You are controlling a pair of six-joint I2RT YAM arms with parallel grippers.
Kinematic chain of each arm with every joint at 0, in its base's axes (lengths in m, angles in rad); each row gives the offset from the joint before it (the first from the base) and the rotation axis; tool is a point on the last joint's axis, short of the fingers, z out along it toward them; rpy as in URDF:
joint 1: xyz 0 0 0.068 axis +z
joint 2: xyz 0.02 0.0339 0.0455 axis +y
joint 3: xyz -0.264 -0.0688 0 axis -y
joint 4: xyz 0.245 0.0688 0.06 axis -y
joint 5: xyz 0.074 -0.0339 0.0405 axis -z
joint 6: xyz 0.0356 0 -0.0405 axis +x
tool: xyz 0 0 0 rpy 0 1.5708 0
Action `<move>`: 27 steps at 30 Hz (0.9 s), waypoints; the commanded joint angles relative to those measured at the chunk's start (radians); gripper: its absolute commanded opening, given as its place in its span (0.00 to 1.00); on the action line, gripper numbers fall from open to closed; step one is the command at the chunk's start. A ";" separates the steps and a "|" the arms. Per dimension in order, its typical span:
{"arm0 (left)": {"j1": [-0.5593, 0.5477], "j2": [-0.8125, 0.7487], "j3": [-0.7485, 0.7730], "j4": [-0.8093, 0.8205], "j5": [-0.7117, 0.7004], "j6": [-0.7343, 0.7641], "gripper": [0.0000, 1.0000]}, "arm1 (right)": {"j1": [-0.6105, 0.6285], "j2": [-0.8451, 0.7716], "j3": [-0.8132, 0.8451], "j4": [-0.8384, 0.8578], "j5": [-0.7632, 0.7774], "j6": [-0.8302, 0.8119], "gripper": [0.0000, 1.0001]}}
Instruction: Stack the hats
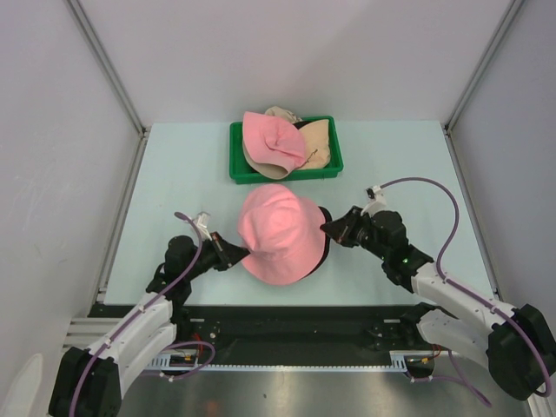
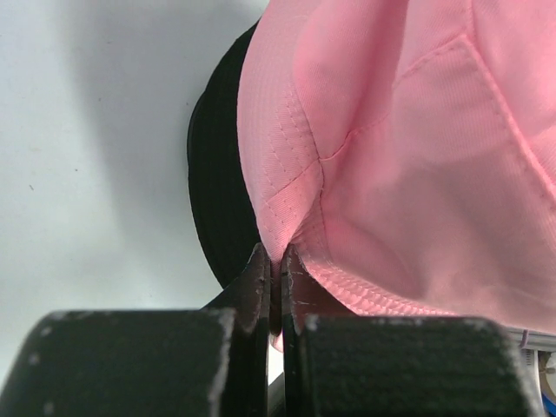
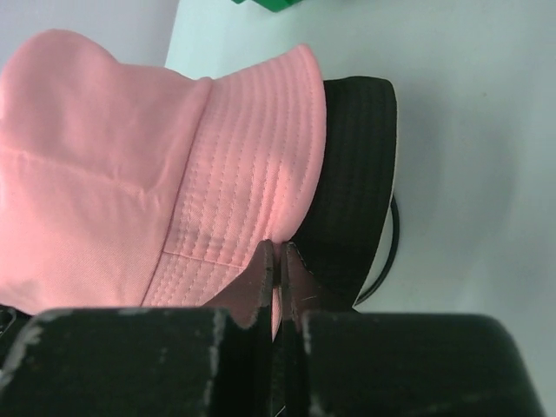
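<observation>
Black hat [image 3: 352, 174] mostly buried under pink hat [image 1: 280, 233], only brim edge shows. In the green tray [image 1: 287, 176], second pink hat [image 1: 271, 139] covers the beige hats [image 1: 320, 143]; count unclear. Both wrist views crop the pink hat.

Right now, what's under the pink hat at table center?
A black hat: its brim pokes out beneath the pink hat on both sides. Its crown, and whatever it sits on, are covered.
</observation>
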State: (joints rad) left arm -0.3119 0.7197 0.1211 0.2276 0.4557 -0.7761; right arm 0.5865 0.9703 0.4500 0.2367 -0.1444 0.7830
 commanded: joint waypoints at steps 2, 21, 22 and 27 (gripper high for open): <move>-0.004 0.021 0.038 -0.034 -0.012 0.043 0.00 | 0.010 -0.005 -0.039 -0.037 0.039 0.013 0.00; -0.004 0.018 0.040 -0.085 -0.071 0.040 0.00 | 0.177 0.157 -0.056 -0.264 0.354 0.036 0.00; -0.004 0.017 0.041 -0.088 -0.078 0.040 0.00 | 0.185 0.168 -0.054 -0.264 0.368 0.042 0.00; -0.004 0.011 0.051 -0.109 -0.114 0.031 0.00 | 0.245 0.226 -0.030 -0.289 0.439 0.053 0.00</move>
State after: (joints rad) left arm -0.3122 0.7300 0.1562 0.2161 0.4149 -0.7589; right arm 0.7944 1.1275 0.4465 0.1898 0.1635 0.8608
